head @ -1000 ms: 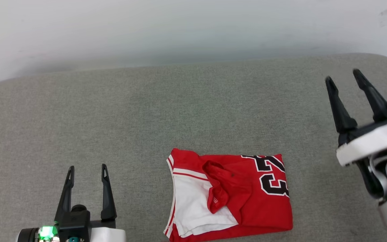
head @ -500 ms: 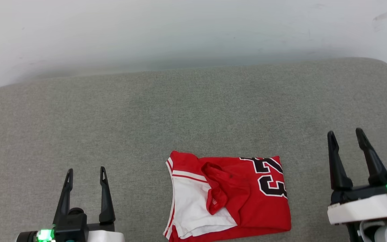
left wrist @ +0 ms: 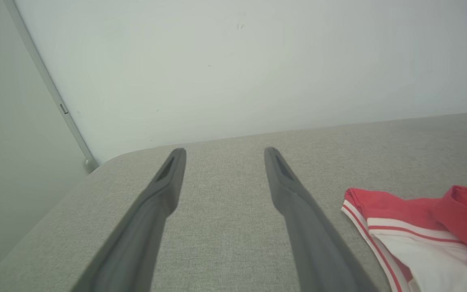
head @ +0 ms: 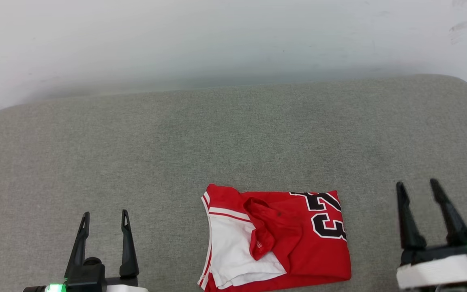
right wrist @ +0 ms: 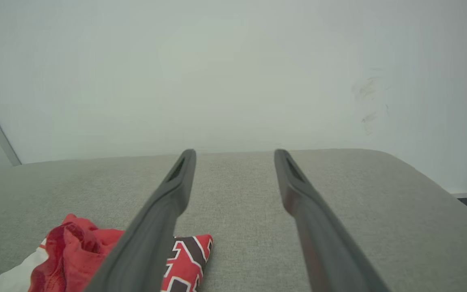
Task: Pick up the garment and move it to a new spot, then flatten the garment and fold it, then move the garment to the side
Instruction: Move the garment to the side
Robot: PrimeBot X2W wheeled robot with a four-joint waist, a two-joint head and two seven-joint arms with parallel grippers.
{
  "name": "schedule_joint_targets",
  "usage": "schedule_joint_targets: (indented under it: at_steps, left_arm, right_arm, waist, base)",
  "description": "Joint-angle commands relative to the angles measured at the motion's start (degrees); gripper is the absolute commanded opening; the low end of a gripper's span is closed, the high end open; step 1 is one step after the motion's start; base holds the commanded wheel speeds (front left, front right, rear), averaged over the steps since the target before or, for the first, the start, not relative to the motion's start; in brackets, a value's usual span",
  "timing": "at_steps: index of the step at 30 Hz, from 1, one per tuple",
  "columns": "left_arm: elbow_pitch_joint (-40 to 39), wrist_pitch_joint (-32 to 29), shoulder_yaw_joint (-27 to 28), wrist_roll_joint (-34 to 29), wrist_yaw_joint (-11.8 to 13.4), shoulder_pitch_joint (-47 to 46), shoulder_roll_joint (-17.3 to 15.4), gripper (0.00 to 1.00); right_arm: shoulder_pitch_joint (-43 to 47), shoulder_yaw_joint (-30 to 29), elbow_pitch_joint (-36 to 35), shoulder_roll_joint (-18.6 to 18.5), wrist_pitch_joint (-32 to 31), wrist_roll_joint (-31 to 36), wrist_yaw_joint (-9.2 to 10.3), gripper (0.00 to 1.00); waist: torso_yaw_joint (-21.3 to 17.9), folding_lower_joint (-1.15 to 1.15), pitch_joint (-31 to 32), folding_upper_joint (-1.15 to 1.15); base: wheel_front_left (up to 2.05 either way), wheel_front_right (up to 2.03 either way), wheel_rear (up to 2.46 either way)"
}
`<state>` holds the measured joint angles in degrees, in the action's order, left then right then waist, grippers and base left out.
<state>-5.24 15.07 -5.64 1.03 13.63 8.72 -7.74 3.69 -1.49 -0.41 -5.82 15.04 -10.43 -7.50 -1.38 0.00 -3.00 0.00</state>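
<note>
Left gripper (head: 105,213) at near left: fingers spread, nothing between them. Right gripper (head: 416,183) at near right: also spread, empty. Between them, clear of both, the garment (head: 298,243): a red jersey T-shirt folded to a rough rectangle, flat on the grey fabric cushion (head: 217,142). White sleeve to the left, black numerals to the right. Pale wall (head: 217,40) behind.

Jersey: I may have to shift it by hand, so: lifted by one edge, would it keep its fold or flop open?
Probably floppy: the jersey is thin cloth, its layers lying limp and creased, so a one-edge lift would likely spill the fold. Pushed, it may bunch rather than slide on the textured grey cushion.
</note>
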Motion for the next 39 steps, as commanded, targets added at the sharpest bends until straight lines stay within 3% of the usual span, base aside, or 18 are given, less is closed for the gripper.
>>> schedule_joint_targets:
  at_steps: [1, 6, 9, 14, 19, 21, 24, 27, 39]
  left_arm:
    - [0.14, 0.13, 0.24, -0.33, -0.09, 0.28, 0.16, 1.00]
    - [0.38, 0.13, 0.64, -0.26, -0.39, -0.38, 0.24, 1.00]
    - [0.56, 0.13, 0.77, -0.23, -0.58, -0.73, 0.32, 1.00]
    - [0.73, 0.13, 0.79, -0.37, -0.87, -1.53, 0.58, 1.00]
    - [0.73, 0.13, 0.74, -0.51, -1.30, -2.43, 0.79, 1.00]
    - [0.69, 0.13, 0.65, -0.58, -1.35, -3.03, 0.93, 1.00]
    - [0.53, 0.13, 0.56, -0.65, -1.45, -3.78, 1.12, 1.00]
    - [0.09, 0.13, 0.60, -0.69, -1.54, -4.47, 1.27, 1.00]
    - [-0.30, 0.13, -0.12, -0.98, -2.30, -7.99, 1.26, 1.00]
  right_arm:
    - [-2.84, -0.38, -0.79, -1.19, 0.17, 0.01, 0.03, 1.00]
    - [-10.52, 0.28, -0.27, -5.51, 0.16, -1.80, 0.02, 1.00]
    - [-16.26, 4.75, 0.99, -10.33, -4.93, -5.50, 0.02, 1.00]
    - [-25.01, 13.60, 2.97, -18.37, -25.06, -17.41, 0.03, 1.00]
    - [-28.48, 22.06, 5.51, -25.21, -49.46, -32.09, 0.02, 1.00]
    - [-29.16, 23.48, 6.54, -27.06, -56.55, -37.10, 0.02, 1.00]
    - [-28.17, 24.45, 8.65, -27.45, -63.74, -42.94, 0.02, 1.00]
    - [-27.01, 25.12, 10.92, -26.31, -66.73, -46.04, 0.02, 1.00]
    - [-27.07, 28.28, 18.80, -19.94, -62.61, -47.31, 0.03, 1.00]
  waist:
    - [-0.14, 0.00, -0.07, 0.00]
    - [-0.28, 0.00, -0.31, 0.00]
    - [-0.31, 0.00, -0.62, 0.00]
    - [-0.22, 0.00, -1.31, 0.00]
    - [0.23, 0.00, -2.52, 0.00]
    - [0.57, 0.00, -3.19, 0.00]
    - [1.10, 0.00, -4.23, 0.00]
    - [1.57, 0.00, -5.52, 0.00]
    - [3.86, 0.00, -11.60, 0.00]
  base:
    - [0.00, 0.00, 0.00]
    - [0.00, 0.00, 0.00]
    - [0.00, 0.00, 0.00]
    - [0.00, 0.00, 0.00]
    - [0.00, 0.00, 0.00]
    - [0.00, 0.00, 0.00]
    - [0.00, 0.00, 0.00]
    - [0.00, 0.00, 0.00]
    - [0.00, 0.00, 0.00]
